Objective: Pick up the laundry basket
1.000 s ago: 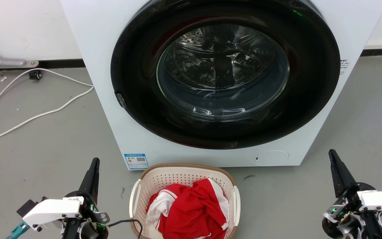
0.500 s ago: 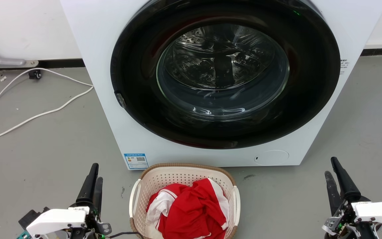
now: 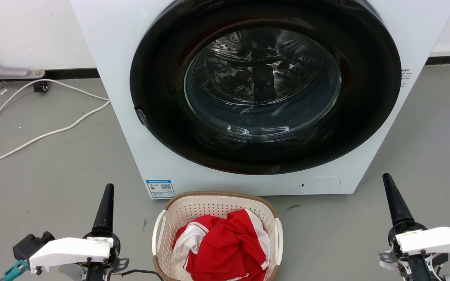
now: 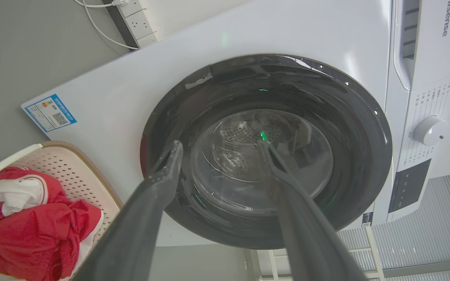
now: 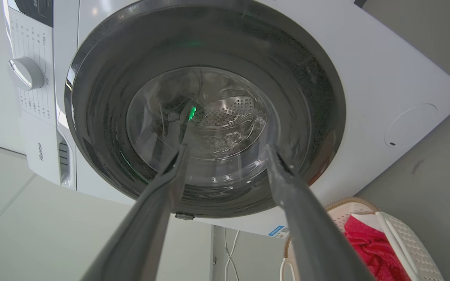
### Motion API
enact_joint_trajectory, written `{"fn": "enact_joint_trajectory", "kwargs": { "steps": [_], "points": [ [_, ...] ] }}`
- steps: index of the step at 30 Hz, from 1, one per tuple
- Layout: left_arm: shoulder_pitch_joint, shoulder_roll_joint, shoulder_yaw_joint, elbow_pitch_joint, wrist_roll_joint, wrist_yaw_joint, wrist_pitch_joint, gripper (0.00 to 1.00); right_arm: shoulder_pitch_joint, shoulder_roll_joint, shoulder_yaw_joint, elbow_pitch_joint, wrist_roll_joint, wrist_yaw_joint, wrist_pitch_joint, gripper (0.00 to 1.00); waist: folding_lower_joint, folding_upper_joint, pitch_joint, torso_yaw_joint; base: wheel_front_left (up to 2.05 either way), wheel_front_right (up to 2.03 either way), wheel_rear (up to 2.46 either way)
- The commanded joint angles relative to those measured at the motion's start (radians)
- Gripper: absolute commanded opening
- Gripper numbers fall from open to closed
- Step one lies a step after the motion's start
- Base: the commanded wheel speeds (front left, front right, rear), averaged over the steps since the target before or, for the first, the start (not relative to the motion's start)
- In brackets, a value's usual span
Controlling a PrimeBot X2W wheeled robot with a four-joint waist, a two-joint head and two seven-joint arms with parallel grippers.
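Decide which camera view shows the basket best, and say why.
Head view: the basket sits bottom centre, rim and both handles visible, only its near end cropped. Each wrist view catches one corner at its bottom edge.

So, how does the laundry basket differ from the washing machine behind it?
The laundry basket is small and cream with perforated walls; the washing machine is far larger, smooth and white. The basket holds red and white clothes; the machine's drum looks empty. Both stand on the grey floor.
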Motion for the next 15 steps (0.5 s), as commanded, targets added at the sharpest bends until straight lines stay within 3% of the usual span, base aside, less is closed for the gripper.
{"fn": "enact_joint_trajectory", "kwargs": {
  "steps": [1, 9, 15],
  "points": [
    [-0.007, 0.004, -0.008, -0.03, 0.065, 0.008, -0.013, 1.0, -0.004, -0.002, 0.006, -0.031, -0.073, 0.0, -0.015, 1.0, -0.0001, 0.0, 0.0, 0.0, 0.0, 0.0, 0.0],
    [0.002, 0.004, -0.041, -0.063, 0.239, 0.046, -0.049, 1.0, 0.01, -0.003, 0.022, -0.055, -0.276, 0.0, -0.051, 1.0, -0.0001, 0.0, -0.001, 0.002, 0.0, 0.0, 0.0],
    [0.006, 0.004, -0.054, -0.075, 0.324, 0.046, -0.067, 1.0, 0.02, -0.003, 0.032, -0.067, -0.37, 0.0, -0.069, 1.0, -0.0001, 0.0, -0.002, 0.003, 0.0, 0.0, 0.0]
  ]
}}
